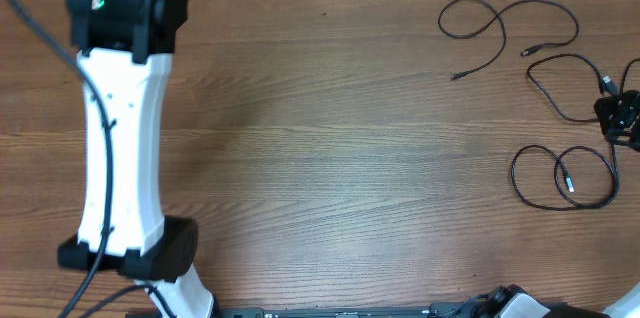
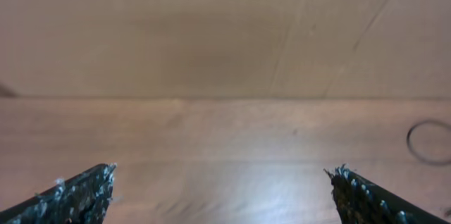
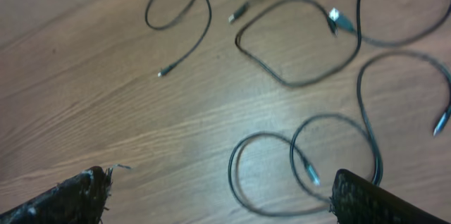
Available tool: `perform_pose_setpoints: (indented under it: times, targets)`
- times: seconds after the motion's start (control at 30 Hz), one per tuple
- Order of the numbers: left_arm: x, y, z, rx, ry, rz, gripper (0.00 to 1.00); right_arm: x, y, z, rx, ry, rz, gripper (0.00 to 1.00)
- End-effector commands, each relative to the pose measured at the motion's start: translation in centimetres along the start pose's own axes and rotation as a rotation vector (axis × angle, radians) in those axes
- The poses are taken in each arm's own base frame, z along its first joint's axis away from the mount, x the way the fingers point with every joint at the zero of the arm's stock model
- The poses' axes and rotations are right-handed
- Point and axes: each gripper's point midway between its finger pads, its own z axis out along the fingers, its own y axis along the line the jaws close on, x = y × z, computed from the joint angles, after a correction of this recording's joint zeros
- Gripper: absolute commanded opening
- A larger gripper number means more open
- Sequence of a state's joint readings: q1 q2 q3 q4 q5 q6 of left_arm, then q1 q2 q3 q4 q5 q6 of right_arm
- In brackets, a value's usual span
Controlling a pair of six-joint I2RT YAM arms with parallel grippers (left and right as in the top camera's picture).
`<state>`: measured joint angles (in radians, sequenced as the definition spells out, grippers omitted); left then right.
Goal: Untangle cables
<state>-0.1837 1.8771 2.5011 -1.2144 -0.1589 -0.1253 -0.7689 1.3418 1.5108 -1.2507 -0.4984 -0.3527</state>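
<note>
Wood-grain table (image 1: 330, 158) fills my overhead feed, and the left wrist camera shows a plain pale wall (image 2: 211, 27) behind its far edge. All three cables (image 1: 546, 1) lie in the far right part of the table, well apart from the left arm (image 1: 125, 138), which stretches along the left side.

From the right wrist camera I see them best. The upper cable (image 3: 209, 14) curls into a loop that crosses itself, and one small tip points out onto bare wood. Just beside it the middle cable (image 3: 289, 83) makes a wider bend, with a silvery plug (image 3: 338, 20) lying at its upper edge. Nearest the camera, the lower cable (image 3: 230, 168) forms two overlapping rings with a plug end lying inside them. Toward the right edge of that view the cords run close together, and I cannot tell whether they cross or only pass side by side.

The right gripper (image 3: 220, 175) hangs above the lower cable with its fingers spread wide and nothing between them. The left gripper (image 2: 222, 175) is likewise spread wide over bare wood, gripping nothing. At the right of its view sits a dark loop (image 2: 409, 139), too blurred for me to say which cable it is.
</note>
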Motion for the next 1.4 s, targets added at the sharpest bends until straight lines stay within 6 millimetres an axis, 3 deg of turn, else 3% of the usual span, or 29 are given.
perform_pose_setpoints:
  times: [0.0,0.27,0.47,0.63,0.77,0.87,1.0,1.17,1.27,1.37]
  targets:
    - [-0.2,1.6,-4.3,-0.063,-0.026,0.034,1.0,-1.2,0.9,-0.4,-0.034,-0.051,-0.06,1.0]
    - [2.8,4.9,-11.2,-0.179,0.031,0.052,0.99,-5.7,-0.1,-1.0,0.004,-0.225,-0.028,1.0]
    - [4.2,6.7,-18.3,-0.276,-0.029,0.048,0.99,-9.0,-0.3,-1.8,0.002,-0.354,0.052,1.0]
    - [6.0,9.1,-26.4,-0.315,-0.171,-0.049,0.99,-12.2,1.3,-2.3,-0.056,-0.467,0.101,1.0]
    - [7.9,10.4,-30.2,-0.257,-0.247,-0.101,1.0,-13.8,3.7,-1.5,-0.115,-0.502,0.045,1.0]
    - [10.2,11.6,-30.8,-0.273,-0.241,-0.136,1.0,-14.3,5.9,0.2,-0.167,-0.49,0.003,1.0]
    - [14.2,12.6,-28.6,-0.35,-0.172,-0.195,0.99,-13.9,9.0,2.8,-0.237,-0.432,-0.033,1.0]
    - [19.5,14.1,-26.1,-0.441,-0.155,-0.353,1.0,-13.2,13.7,4.3,-0.326,-0.393,-0.095,1.0]
    - [22.1,15.2,-26.5,-0.43,-0.19,-0.449,1.0,-14.2,16.6,4.1,-0.38,-0.449,-0.163,1.0]
    - [23.0,16.5,-28.7,-0.363,-0.297,-0.527,0.99,-15.5,19.2,3.4,-0.436,-0.524,-0.206,1.0]
